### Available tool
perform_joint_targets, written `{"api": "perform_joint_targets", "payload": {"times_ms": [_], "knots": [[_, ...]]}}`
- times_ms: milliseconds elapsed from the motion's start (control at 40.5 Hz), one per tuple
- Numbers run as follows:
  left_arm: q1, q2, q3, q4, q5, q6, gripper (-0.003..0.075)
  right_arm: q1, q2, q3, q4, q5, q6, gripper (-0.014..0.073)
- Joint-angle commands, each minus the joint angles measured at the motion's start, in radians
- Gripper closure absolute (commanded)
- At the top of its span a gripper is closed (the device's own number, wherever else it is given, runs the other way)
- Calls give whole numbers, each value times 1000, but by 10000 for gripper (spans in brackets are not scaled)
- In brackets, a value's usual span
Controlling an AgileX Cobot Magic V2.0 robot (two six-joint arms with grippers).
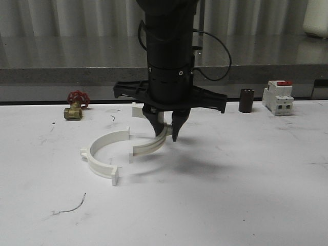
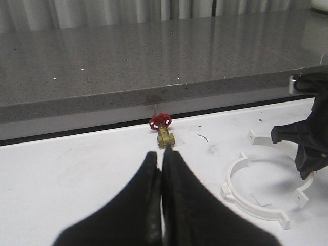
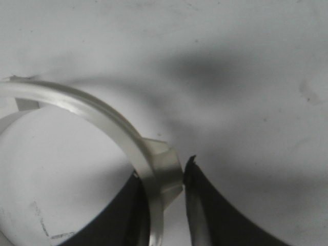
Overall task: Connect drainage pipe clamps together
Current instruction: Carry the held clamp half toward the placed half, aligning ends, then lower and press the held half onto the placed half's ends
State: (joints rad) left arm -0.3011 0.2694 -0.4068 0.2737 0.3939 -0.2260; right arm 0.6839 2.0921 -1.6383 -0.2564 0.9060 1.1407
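White plastic half-ring clamp (image 1: pixel 154 143), square-tabbed, pinched in right pincer (image 1: pixel 166 130); left pincer (image 2: pixel 161 169) closed.

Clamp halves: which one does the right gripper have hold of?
The right-hand half-ring, the one tilted up off the table between the right gripper fingers. The other half-ring lies flat to its left, untouched; the left gripper is shut and empty.
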Motion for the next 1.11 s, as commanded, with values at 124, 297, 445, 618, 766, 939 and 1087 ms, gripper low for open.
{"api": "perform_joint_targets", "payload": {"times_ms": [124,297,445,618,766,939,1087], "knots": [[-7,6,-26,7,-77,-1,741,4,-36,-37,-19,-22,-8,557],[-7,6,-26,7,-77,-1,741,5,-16,-49,-8,-28,-8,557],[-7,6,-26,7,-77,-1,741,5,-16,-49,-6,-48,-8,557],[-7,6,-26,7,-77,-1,741,5,-16,-49,-5,-50,-8,557],[-7,6,-26,7,-77,-1,741,5,-11,-49,-3,-47,-8,557],[-7,6,-26,7,-77,-1,741,7,6,-49,17,-45,-8,557],[-7,6,-26,7,-77,-1,741,12,11,-49,17,-44,-8,557]]}}
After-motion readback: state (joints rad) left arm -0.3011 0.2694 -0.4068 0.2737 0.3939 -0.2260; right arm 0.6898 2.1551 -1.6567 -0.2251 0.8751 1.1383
